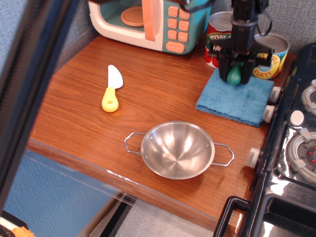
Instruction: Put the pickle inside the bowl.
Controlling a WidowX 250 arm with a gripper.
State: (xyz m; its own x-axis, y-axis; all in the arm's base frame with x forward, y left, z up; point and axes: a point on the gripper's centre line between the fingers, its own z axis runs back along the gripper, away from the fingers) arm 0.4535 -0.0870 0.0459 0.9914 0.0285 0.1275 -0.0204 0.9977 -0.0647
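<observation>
pickle (234,75) 1 | bowl (177,149) 1 | cans (218,37) 2 | knife (112,89) 1

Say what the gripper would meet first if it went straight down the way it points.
Probably the blue folded cloth beneath the gripper, whose fingers hold the small green pickle; its height above the cloth is unclear.

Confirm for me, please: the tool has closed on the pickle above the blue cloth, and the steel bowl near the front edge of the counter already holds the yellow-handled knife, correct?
Not quite. In the observation.image view the bowl is empty; the yellow-handled knife lies on the wooden counter to its left, apart from it. The rest holds: the tool is closed on the pickle above the blue cloth.
</observation>
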